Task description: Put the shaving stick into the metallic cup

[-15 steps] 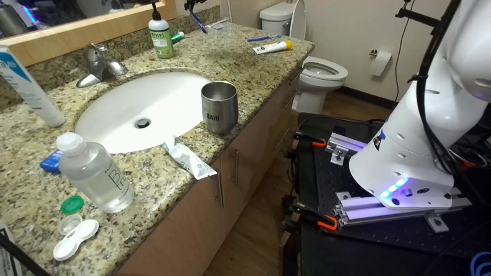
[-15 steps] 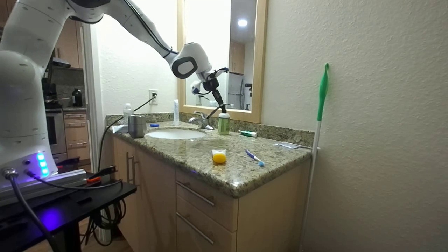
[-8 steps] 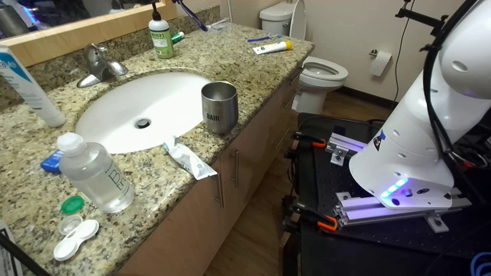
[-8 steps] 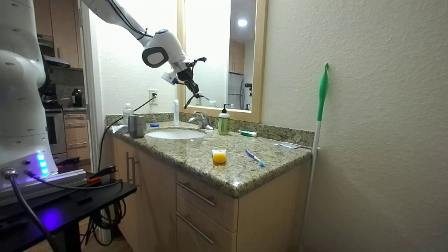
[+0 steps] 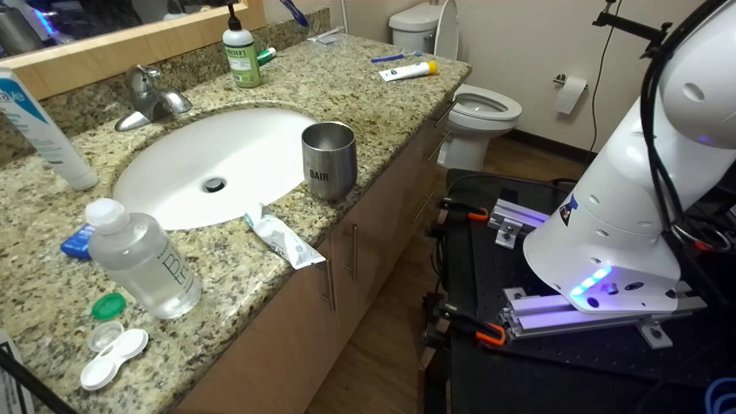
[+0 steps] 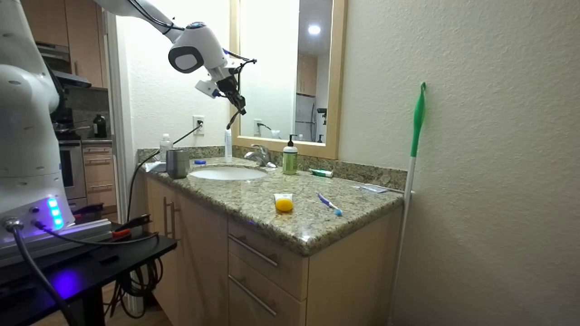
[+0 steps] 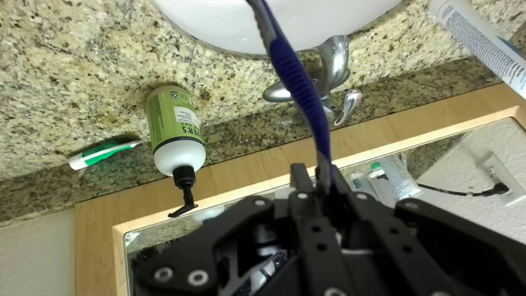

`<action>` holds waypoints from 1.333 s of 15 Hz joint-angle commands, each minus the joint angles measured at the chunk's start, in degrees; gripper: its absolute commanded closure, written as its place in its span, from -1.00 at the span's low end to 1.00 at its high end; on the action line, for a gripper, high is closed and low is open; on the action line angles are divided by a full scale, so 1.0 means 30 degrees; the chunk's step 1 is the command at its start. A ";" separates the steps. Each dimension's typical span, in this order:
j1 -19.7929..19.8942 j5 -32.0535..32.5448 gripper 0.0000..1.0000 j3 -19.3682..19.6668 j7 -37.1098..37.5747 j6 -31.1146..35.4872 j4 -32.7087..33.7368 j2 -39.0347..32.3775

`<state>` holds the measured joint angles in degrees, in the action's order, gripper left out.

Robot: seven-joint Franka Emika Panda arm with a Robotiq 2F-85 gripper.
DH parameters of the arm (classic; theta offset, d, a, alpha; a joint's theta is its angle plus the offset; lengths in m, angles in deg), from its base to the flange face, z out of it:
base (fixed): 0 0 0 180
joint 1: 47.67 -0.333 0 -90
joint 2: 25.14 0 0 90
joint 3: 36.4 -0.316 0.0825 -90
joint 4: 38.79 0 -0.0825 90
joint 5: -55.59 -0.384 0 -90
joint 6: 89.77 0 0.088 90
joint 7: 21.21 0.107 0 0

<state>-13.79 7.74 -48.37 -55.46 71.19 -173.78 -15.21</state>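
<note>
Shaving stick (image 7: 299, 87), slim, dark blue, ribbed

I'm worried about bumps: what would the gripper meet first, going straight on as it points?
The gripper would probably meet the mirror's wooden frame, or the granite backsplash beneath it; depth is unclear.

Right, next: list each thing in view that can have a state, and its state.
Shaving stick: held aloft, tilted
Gripper: shut on the shaving stick
Metallic cup: upright, shaving stick not inside
Clear bottle: upright, capped
Soap bottle: upright, pump on
White-and-blue tube: standing
Yellow-capped tube: lying, capped
Crumpled tube: lying
Toothbrush: lying
Faucet: not running
Toilet lid: raised
</note>
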 commanded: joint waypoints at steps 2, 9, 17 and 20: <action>-0.1285 -0.2073 0.94 -0.0258 -0.2972 0.1813 -0.0862 0.0027; -0.8522 -1.2818 0.94 0.0171 -1.3974 0.4719 -0.3954 0.4285; -0.9400 -1.8855 0.94 0.3359 -2.1410 -0.3263 -0.8385 0.8860; -0.9419 -1.6754 0.94 0.5656 -2.0706 -0.5283 -0.8033 0.6783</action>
<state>-41.95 -46.77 -36.77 -117.43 60.55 -198.03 9.22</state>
